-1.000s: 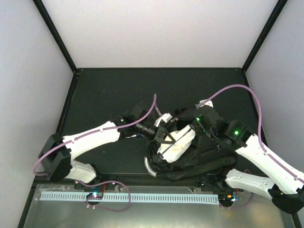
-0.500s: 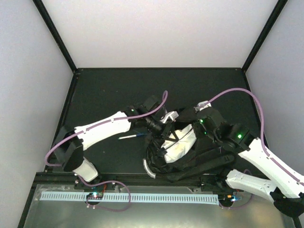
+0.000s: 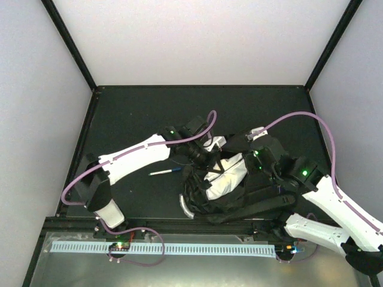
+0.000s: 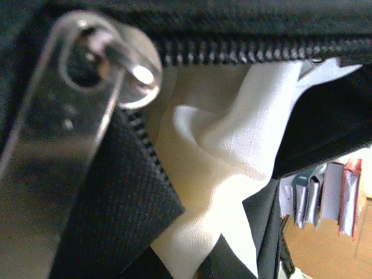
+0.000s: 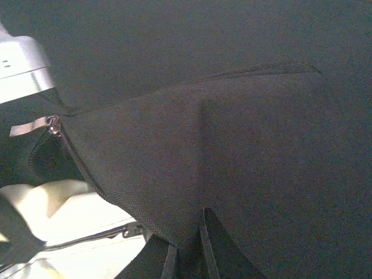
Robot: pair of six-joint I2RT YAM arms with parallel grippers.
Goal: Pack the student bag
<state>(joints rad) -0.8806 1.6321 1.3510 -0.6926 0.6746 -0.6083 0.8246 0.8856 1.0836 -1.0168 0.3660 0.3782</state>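
Note:
The student bag (image 3: 251, 194), a big black backpack, lies right of the table's middle with its grey handle (image 3: 187, 208) at the near left. Its mouth gapes and whitish cloth (image 3: 226, 176) shows inside. My left gripper (image 3: 207, 160) is pressed to the mouth's left rim and is open there. In the left wrist view a metal zipper pull (image 4: 87, 75), zipper teeth (image 4: 244, 53) and the whitish cloth (image 4: 215, 157) fill the picture. My right gripper (image 3: 256, 162) pinches a raised fold of the bag's black fabric (image 5: 232, 151), shut on it.
A white pen with a blue tip (image 3: 164, 172) lies on the black mat left of the bag. The left arm's purple cable (image 3: 203, 128) arcs above the bag. The right arm's white link (image 3: 335, 203) crosses the right side. A perforated rail (image 3: 179, 249) runs along the near edge.
The left arm has swung right and farther over the bag's mouth, uncovering the pen. The right gripper has drawn slightly right with the fabric. The right gripper stayed shut.

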